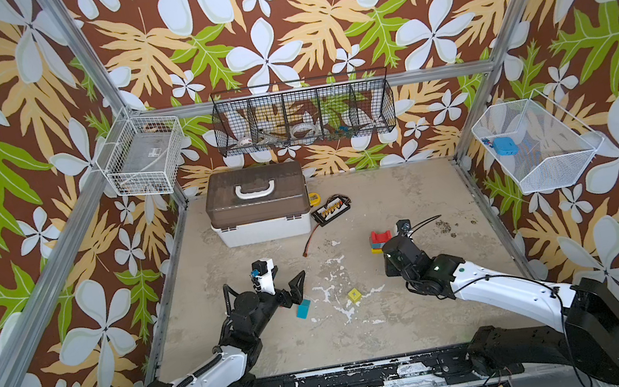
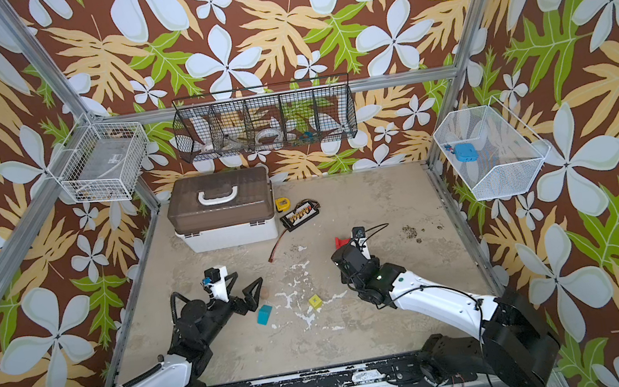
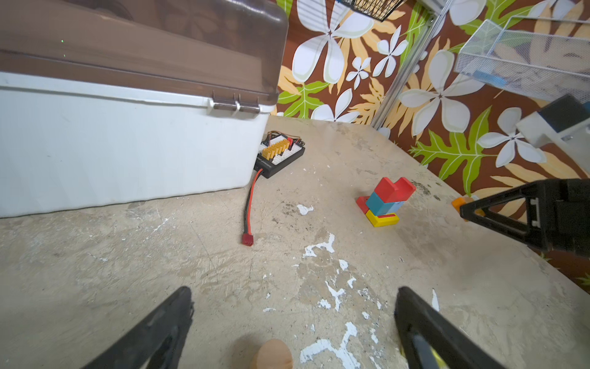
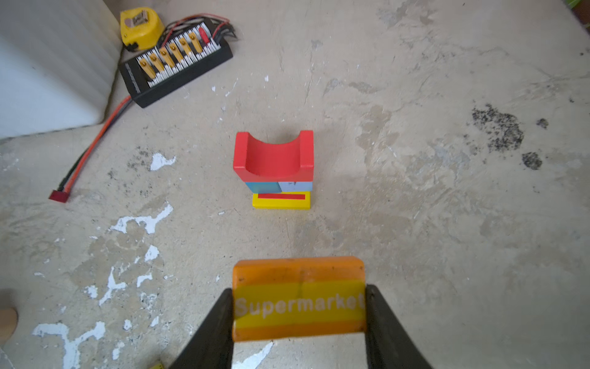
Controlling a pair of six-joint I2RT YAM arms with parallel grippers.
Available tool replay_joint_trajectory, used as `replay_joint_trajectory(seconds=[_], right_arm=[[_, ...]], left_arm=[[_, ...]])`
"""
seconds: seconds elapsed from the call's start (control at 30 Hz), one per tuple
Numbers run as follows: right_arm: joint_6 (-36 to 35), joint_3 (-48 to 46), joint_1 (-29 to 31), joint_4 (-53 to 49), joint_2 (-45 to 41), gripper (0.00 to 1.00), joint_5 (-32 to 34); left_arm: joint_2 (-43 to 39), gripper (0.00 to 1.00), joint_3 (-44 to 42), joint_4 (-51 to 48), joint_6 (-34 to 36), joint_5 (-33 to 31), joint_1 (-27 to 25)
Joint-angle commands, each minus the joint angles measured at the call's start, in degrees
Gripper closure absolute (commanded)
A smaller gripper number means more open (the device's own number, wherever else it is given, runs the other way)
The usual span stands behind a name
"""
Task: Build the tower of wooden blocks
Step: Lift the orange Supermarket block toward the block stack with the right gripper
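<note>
The tower (image 4: 274,169) stands on the right of the table: a yellow flat base, a red bar, teal and pale blue blocks, and a red arch (image 1: 380,237) with its hollow up. My right gripper (image 4: 298,306) is shut on an orange block (image 4: 298,271) labelled "Supermarket", held a short way from the tower and not touching it. My left gripper (image 3: 293,306) hangs open on the left over a plain-wood cylinder (image 3: 271,353), which stands on the table below its fingers untouched. A teal block (image 1: 303,309) and a yellow cube (image 1: 354,295) lie loose mid-table.
A brown-lidded white case (image 1: 259,206) sits at the back left. Beside it are a yellow tape measure (image 4: 140,27) and a black connector board (image 1: 330,210), whose red wire (image 1: 309,241) trails forward. Wire baskets (image 1: 304,117) hang on the walls.
</note>
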Motion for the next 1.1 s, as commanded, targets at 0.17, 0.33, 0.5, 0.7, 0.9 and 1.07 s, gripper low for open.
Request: replay_joint_trajectory(seconds=[0.17,0.33,0.5,0.7,0.9,1.07], right_arm=[[-0.5,4.5,0.1,-2.4,-2.3,0.58,2.3],[-2.1,6.9,-0.1,-2.5,-2.1,0.58,4.0],[-3.6,9.3,-2.3,-1.8,0.1,0.58,3.5],[-6.0,14.0,-4.2,-1.7,5.4,0.58,1.9],[-7.7,19.4,-5.0,-2.7,12.9,0.61,1.2],[-9.0,22.0,-8.0,-3.3,17.4,0.61,-3.0]], left_arm=[[-2.7,0.0,-1.9,4.9,0.9,-0.1,0.0],[-0.6,0.0,-0.1,2.9,0.6,-1.1,0.0],[-0.1,0.0,0.6,2.1,0.6,-1.7,0.0],[-0.8,0.0,0.3,1.7,0.5,-3.2,-0.1],[-0.6,0.0,0.5,1.7,0.6,-3.5,0.0],[-0.6,0.0,0.5,1.7,0.5,-3.9,-0.1]])
